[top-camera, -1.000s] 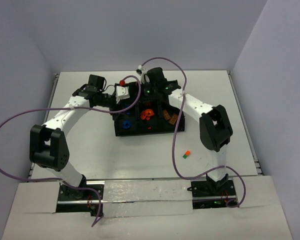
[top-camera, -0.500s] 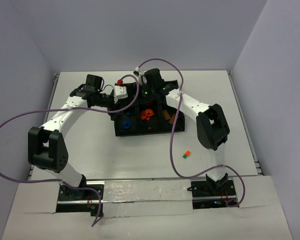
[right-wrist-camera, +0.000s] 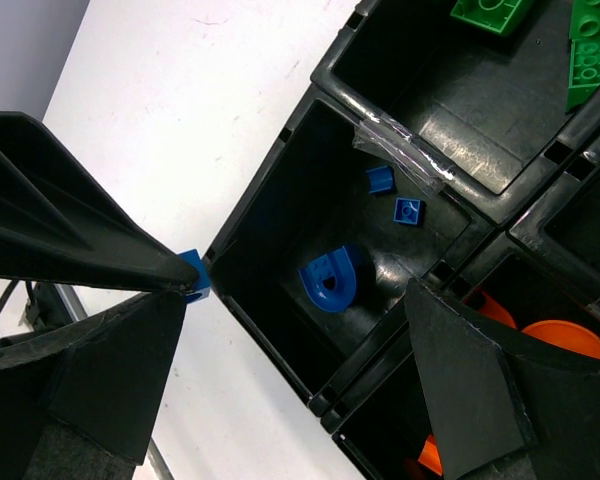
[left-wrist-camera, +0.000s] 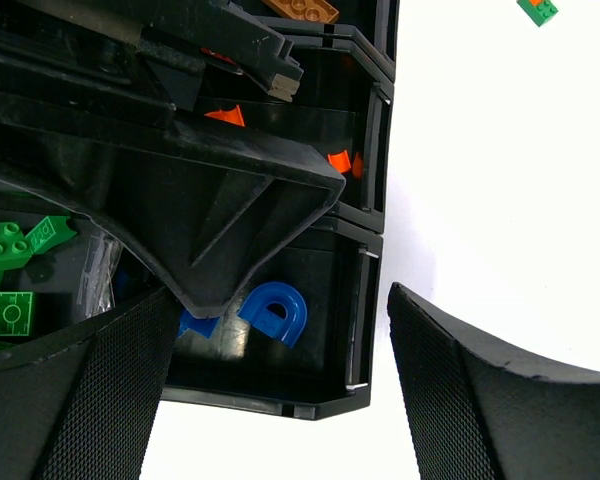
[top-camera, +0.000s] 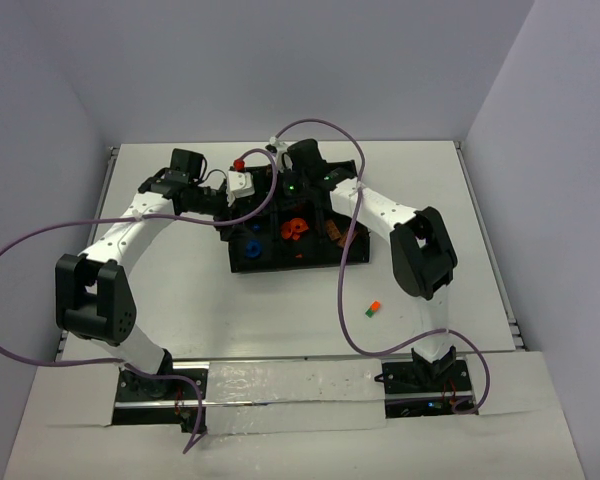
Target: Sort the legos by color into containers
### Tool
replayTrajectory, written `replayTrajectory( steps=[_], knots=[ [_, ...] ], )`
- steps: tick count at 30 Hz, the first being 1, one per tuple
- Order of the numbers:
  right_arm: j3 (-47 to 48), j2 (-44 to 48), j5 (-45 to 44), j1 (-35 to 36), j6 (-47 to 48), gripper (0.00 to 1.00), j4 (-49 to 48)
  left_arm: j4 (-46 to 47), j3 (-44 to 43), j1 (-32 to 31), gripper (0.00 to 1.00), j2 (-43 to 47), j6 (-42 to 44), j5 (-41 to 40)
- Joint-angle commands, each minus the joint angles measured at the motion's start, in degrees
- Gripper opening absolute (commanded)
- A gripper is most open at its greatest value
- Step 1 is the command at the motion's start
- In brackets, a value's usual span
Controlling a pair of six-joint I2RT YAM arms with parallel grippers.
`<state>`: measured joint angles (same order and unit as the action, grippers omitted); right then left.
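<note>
The black tray sits mid-table, and both grippers hang over its left end. My left gripper is open and straddles the corner of the tray where a blue arch lego lies. My right gripper is open above that same compartment, over the blue arch and two small blue legos. A tiny blue brick is up at my right gripper's left fingertip. Green legos fill the neighbouring compartment. Orange legos and brown ones lie further right.
An orange and green lego lies loose on the white table in front of the tray's right end. A small red object sits on one arm's cable. Purple cables loop over both arms, and walls close in the back and sides.
The right arm's elbow and wrist have shifted slightly left. The left wrist has edged a little left too. Both grippers stay open.
</note>
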<state>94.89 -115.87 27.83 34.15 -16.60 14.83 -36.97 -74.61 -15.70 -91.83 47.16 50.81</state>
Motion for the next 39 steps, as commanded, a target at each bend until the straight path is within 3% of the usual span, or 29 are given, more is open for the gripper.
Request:
replayTrajectory(
  steps=[1, 12, 39],
  knots=[
    [1.9, -1.3, -4.5, -0.1, 1.7, 0.96, 0.3, -2.3, -2.9, 0.0, 0.88, 3.1, 0.5, 3.7],
    [0.2, -0.4, -6.0, -0.2, 1.6, 0.96, 0.0, -3.1, -3.1, 0.1, 0.88, 4.1, -0.4, 4.7],
    [-6.2, 8.9, -3.2, -0.5, 1.0, 0.99, -6.9, 5.4, -2.1, 0.1, 0.91, 2.3, -8.5, 5.4]
  ],
)
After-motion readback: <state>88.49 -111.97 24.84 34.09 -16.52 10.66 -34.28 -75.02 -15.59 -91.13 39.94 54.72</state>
